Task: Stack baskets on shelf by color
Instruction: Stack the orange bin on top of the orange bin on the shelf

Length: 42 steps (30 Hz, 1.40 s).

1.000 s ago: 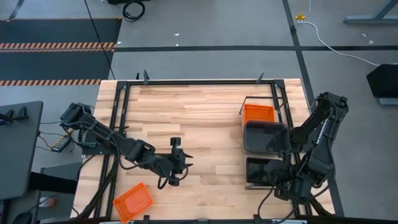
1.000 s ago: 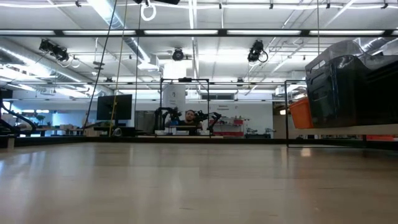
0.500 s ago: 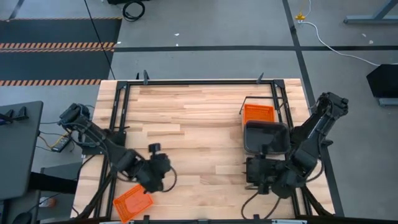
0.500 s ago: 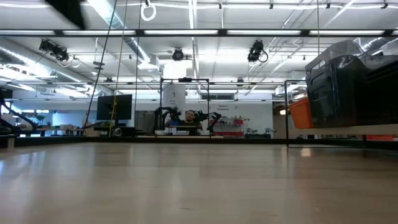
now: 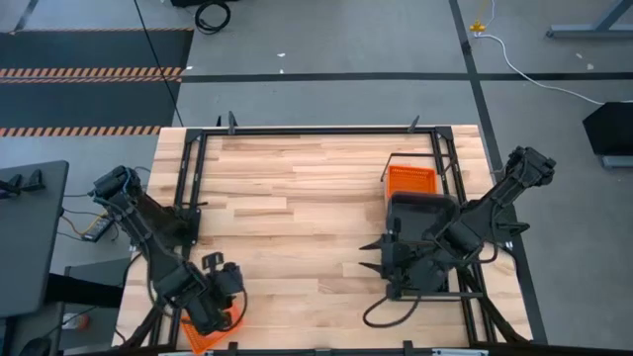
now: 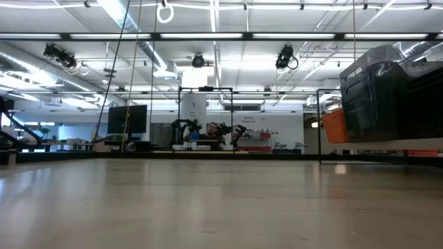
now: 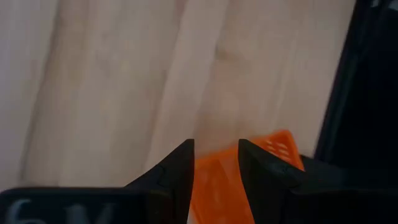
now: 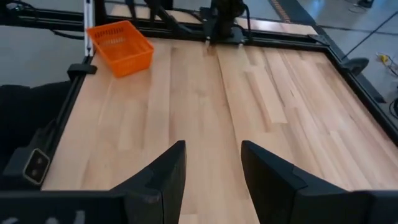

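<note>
On the wooden table (image 5: 297,198), the left gripper (image 5: 212,297), fingers parted and empty, hangs over the orange basket (image 5: 203,334) at the near-left corner, presumably to grasp it; the right gripper (image 5: 381,255) waits spread, empty, beside the shelf (image 5: 450,158).

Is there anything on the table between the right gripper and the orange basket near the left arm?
No: in the right wrist view only bare tabletop lies between the right gripper and that orange basket.

Pale matt wooden tabletop (image 5: 297,198)
</note>
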Tool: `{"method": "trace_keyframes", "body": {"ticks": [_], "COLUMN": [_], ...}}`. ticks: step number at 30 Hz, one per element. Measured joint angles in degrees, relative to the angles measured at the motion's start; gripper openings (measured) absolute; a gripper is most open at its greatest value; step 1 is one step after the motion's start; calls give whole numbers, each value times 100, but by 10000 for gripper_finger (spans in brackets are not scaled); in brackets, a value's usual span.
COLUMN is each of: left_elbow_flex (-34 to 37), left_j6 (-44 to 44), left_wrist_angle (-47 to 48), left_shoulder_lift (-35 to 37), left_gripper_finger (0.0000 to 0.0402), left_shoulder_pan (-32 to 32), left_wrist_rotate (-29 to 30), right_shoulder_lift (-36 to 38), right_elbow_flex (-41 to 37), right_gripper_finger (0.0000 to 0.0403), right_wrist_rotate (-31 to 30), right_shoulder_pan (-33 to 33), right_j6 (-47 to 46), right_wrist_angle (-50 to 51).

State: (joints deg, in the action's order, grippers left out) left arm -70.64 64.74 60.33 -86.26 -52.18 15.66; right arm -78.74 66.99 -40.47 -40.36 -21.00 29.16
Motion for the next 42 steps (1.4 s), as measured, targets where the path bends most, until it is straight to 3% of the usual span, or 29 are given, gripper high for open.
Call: {"method": "trace_keyframes", "body": {"ticks": [5, 11, 21, 30, 42], "left_elbow_flex": [221, 414, 939, 1307, 2323], "left_j6": [660, 1601, 2435, 2031, 2332], "left_wrist_angle": [36, 173, 123, -702, -993], "left_shoulder_lift": [0, 0, 0, -2, -2], "left_gripper_finger": [130, 130, 130, 130, 130], "left_shoulder_pan": [-487, -903, -1307, -1287, -998], "left_wrist_rotate": [-132, -131, -458, -378, -330], "right_shoulder_lift": [0, 0, 0, -55, -1040], "right_elbow_flex": [-567, -1527, -2709, -2934, -2927], "right_gripper_finger": [161, 161, 161, 161, 161], "right_wrist_rotate": [3, 38, 1096, 1904, 1981], "right_shoulder_pan": [236, 745, 1550, 1810, 1816], "right_j6": [360, 1720, 2122, 2074, 2185], "right_wrist_angle": [-973, -3383, -5986, -6429, -7487]}}
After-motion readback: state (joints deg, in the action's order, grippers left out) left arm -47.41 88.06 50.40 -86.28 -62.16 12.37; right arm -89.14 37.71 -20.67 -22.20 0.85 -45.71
